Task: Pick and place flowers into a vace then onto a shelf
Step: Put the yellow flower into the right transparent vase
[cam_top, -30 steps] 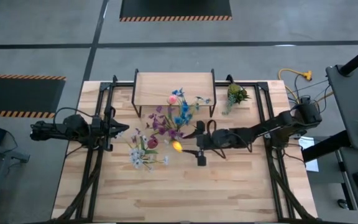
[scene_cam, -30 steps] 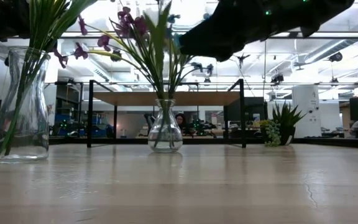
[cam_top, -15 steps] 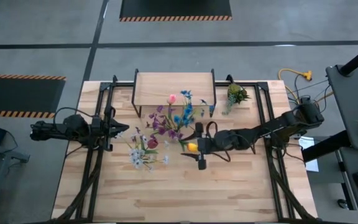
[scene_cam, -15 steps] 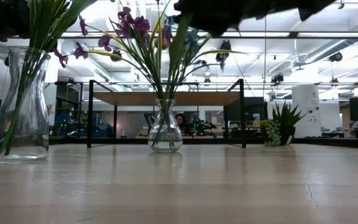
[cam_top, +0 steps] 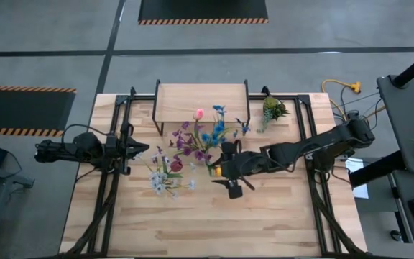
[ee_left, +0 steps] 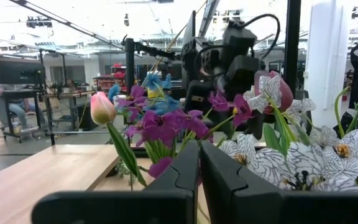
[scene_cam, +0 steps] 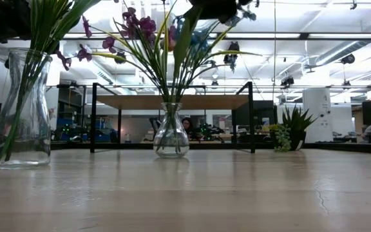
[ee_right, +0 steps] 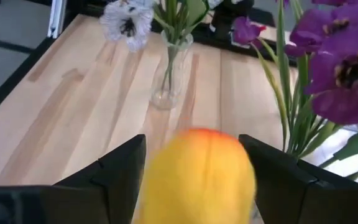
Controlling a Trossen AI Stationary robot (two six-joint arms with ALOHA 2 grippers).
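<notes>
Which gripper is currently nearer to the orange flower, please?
The right gripper: the orange flower sits between its open jaws. The left gripper, shut, waits beyond both vases at the table's left.

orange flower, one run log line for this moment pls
right gripper: open around orange flower | beside vase bouquet | left gripper: shut, idle | shelf: bare

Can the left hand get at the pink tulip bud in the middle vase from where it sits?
Probably. The left hand sits shut at the table's left, and the way to the pink tulip bud looks clear, with purple blooms close beside the bud; it would need to open first.
</notes>
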